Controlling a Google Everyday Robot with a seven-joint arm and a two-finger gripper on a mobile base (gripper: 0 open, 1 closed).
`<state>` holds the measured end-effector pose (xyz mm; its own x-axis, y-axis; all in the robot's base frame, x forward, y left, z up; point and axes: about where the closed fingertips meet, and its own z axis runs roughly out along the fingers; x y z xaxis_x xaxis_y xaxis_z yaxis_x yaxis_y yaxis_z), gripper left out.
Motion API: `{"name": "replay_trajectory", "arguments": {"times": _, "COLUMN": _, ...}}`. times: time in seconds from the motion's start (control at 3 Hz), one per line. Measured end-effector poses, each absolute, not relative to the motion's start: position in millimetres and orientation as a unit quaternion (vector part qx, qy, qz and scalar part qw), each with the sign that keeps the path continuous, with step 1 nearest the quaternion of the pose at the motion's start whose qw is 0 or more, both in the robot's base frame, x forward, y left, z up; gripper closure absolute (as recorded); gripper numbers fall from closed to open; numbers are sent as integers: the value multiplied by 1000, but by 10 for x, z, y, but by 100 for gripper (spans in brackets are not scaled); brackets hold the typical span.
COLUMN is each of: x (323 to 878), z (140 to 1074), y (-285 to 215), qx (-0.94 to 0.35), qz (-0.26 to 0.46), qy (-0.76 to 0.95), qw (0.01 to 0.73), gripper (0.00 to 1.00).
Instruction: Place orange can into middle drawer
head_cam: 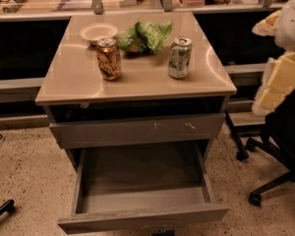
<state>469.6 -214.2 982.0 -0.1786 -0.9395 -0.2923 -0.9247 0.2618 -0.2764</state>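
1. Orange can [109, 59] stands upright on the cabinet top [137, 85], left of centre.
2. Middle drawer [142, 173] is pulled fully out, low under the cabinet top.
3. Scratched drawer front [137, 129] is shut, directly under the cabinet top.
4. Gripper [280, 82] sits off the cabinet top's right edge, well apart from the can. It's open and holding nothing.
5. Also on the cabinet top: green-and-white can [179, 58] right of centre, white bowl [99, 32] and green bag [146, 36] at the back.

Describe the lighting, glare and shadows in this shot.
Camera view: warm orange-tinted light; glare arcs on the tabletop beside the green-and-white can and left of the orange can; black shadow under the tabletop; the open middle drawer has a dim floor; the gripper sits brightly lit at the right edge.
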Motion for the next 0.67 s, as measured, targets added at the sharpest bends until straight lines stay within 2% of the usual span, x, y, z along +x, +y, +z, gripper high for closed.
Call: {"name": "replay_trajectory", "arguments": {"times": 0.67, "x": 5556, "z": 9920, "y": -1765, "qx": -571, "qz": 86, "qy": 742, "qw": 340, "gripper": 0}}
